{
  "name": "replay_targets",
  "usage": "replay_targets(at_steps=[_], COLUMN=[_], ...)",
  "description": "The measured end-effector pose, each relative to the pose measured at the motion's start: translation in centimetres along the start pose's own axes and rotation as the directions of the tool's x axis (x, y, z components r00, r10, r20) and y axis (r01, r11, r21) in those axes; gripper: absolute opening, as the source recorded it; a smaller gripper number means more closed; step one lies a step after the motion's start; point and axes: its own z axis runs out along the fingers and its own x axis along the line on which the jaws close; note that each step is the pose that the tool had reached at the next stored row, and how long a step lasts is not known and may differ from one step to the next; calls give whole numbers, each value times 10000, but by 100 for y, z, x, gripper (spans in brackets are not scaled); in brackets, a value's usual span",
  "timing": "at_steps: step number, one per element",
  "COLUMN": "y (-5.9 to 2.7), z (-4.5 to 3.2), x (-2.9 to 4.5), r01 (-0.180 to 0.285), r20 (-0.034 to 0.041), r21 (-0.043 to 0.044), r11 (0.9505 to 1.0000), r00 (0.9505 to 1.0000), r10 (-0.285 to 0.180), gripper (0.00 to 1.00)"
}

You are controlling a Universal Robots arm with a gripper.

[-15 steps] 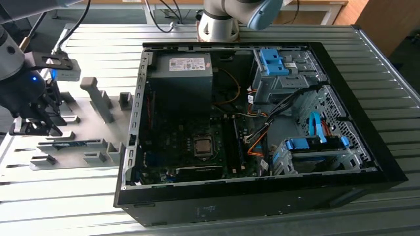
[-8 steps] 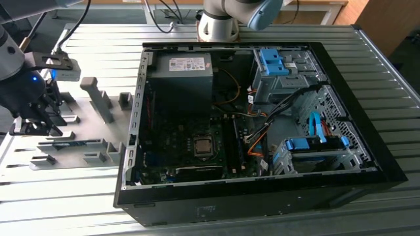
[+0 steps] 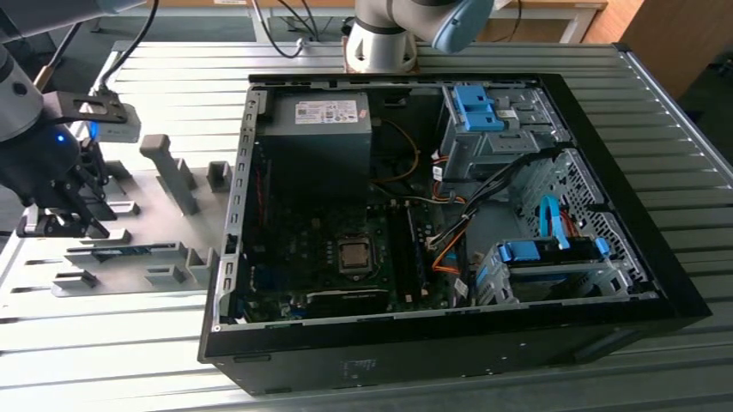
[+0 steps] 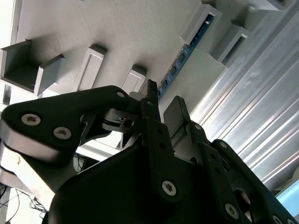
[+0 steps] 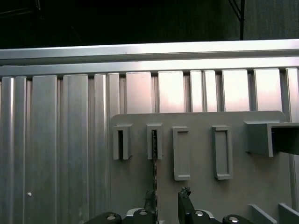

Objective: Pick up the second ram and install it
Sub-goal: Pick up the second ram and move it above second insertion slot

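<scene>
1. Zero steps finished, by our read: the second ram [image 4: 184, 53] isn't lifted yet, so the pick-up and the whole install are left.
2. One claw [image 4: 163, 100]. Its jaws stand apart w/ a gap wider than the stick, so it's open and gripping nothing. In the exterior view it hangs low over the grey fixture plate [image 5: 201, 154], at the exterior view's left.
3. One blue ram stick, on edge in its holder on the plate. It's approx. in line w/ the claw's gap and its near end is just by the fingertips [image 4: 150, 91]. We can't tell if a fingertip touches it.
4. One plate carrying 4 small holders [image 5: 223, 151] in a row in the first wrist view, plus several bigger blocks [image 5: 259, 137]. The ram sits in 1 of the holders.
5. One ribbed metal desk [image 3: 481, 60] under everything.
6. One PC case [image 3: 401, 365], well apart from the claw. It lies side-open at the exterior view's right of the plate.
7. Inside the case: 1 power supply [image 3: 315, 129], 1 motherboard [image 3: 309, 249] and 2 groups of bright-blue drive-bay clips [image 3: 475, 107]. The ram slots are too dark for us to count, or to say what's seated.
</scene>
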Motion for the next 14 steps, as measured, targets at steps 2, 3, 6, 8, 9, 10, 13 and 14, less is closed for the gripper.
replay_targets(at_steps=[2,3,6,8,9,10,13,14], y=[3,5,5,6,6,7,8,8], z=[9,17,55,82,96,110,155,167], x=[17,23,24,26,28,30,37,40], r01=[66,96,106,107,107,106,107,108], r20=[-4,-4,-4,-4,-5,-5,-4,-5], r21=[-4,-3,-4,-4,-4,-5,-4,-6], r11=[10000,10000,9999,9999,9999,9999,9999,9999], r00=[10000,10000,9999,9999,9999,9999,9999,9999], r10=[-66,-96,-106,-107,-107,-106,-107,-108], gripper=[33,33,33,33,33,33,33,33])
